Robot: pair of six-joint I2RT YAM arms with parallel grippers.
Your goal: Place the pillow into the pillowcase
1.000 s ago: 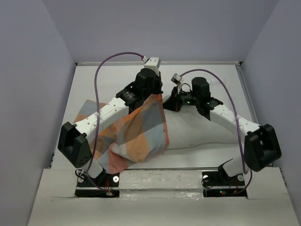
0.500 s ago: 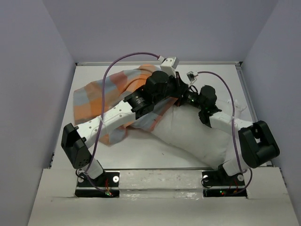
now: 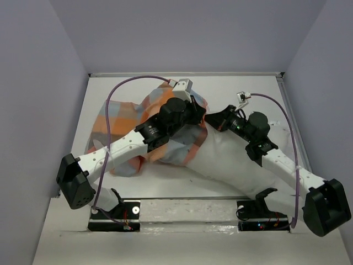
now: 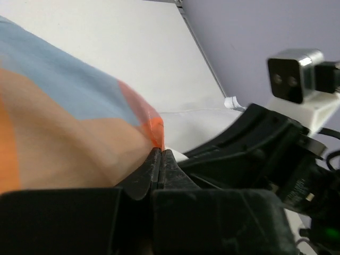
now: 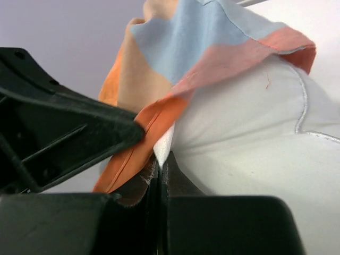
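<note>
The pillow (image 3: pixel 231 160) lies slantwise on the tabletop (image 3: pixel 127 88). Its long axis runs from the middle toward the near right corner, and its far end points at the far left. The pillowcase (image 3: pixel 113 118) is draped over that far end and spreads in loose folds toward the left edge, so the pillow's near part is bare.

The top view shows the whole layout: 1 pillow, 1 pillowcase and 2 arms. The left arm (image 3: pixel 127 146) reaches across the checked cloth and the right arm (image 3: pixel 281 163) lies along the pillow. The 2 claws meet nearly tip to tip at the covered end, but that view does not show what each one holds.

The left wrist view settles it for the left claw (image 4: pixel 158 152). Its 2 fingers are pressed together on the orange hem of the pillowcase, with blue and peach checks bulging to the left. The other arm's black claw and its wrist camera (image 4: pixel 295 77) sit close on the right.

The right wrist view shows the right claw (image 5: pixel 159 158) pressed together too, pinching a white peak of the pillow. The orange hem runs right beside it, and I cannot tell whether the hem is caught as well. Only this view shows the pillow's piped seam and the cloth arching over the white corner.
</note>
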